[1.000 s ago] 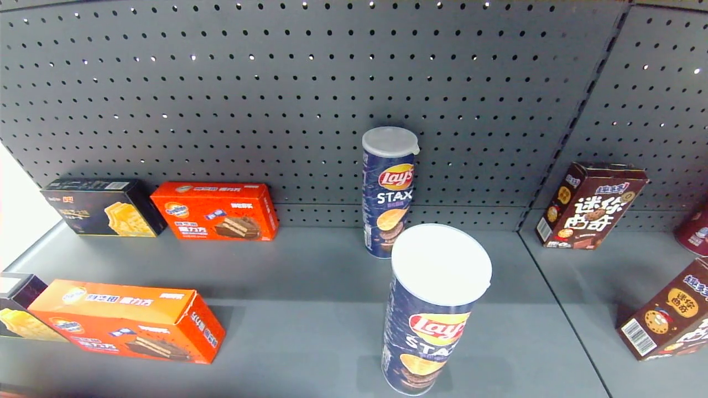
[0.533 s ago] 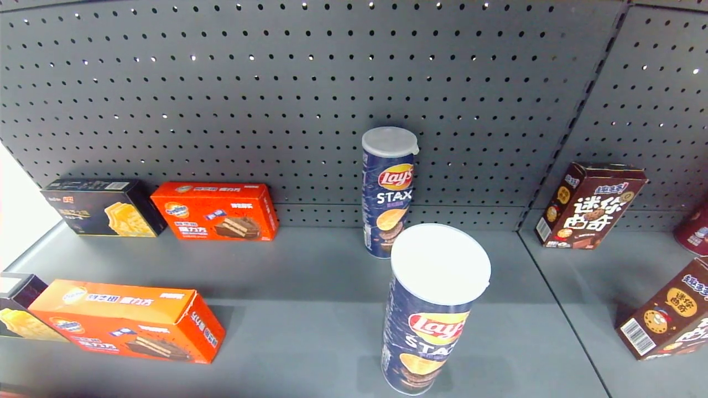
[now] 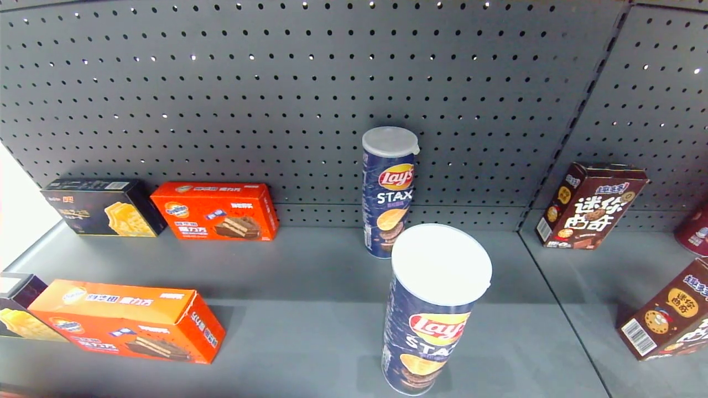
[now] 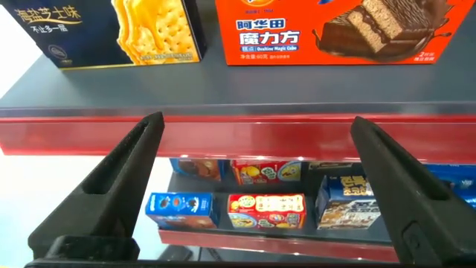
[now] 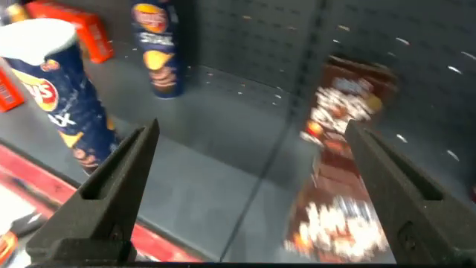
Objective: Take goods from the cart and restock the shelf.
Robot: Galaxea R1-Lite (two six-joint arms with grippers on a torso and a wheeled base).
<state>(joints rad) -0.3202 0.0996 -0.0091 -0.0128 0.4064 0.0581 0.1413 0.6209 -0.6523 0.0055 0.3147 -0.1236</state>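
Observation:
Two dark blue chip cans stand upright on the grey shelf (image 3: 310,276): one near the front (image 3: 428,331), one against the pegboard (image 3: 387,193). My left gripper (image 4: 256,123) is open and holds nothing, level with the shelf's red front rail (image 4: 253,141), facing a black cracker box (image 4: 126,30) and an orange wafer box (image 4: 335,30). My right gripper (image 5: 251,130) is open and holds nothing, in front of the shelf. The front can (image 5: 56,89) and the back can (image 5: 158,48) lie off to one side of it, brown cookie boxes (image 5: 346,97) to the other.
Orange boxes lie at the front left (image 3: 127,320) and back left (image 3: 215,211), with black boxes (image 3: 102,207) beside them. Brown cookie boxes (image 3: 592,205) (image 3: 664,318) stand on the right section. A lower shelf holds several small packs (image 4: 265,210). Bare shelf lies between the boxes and the cans.

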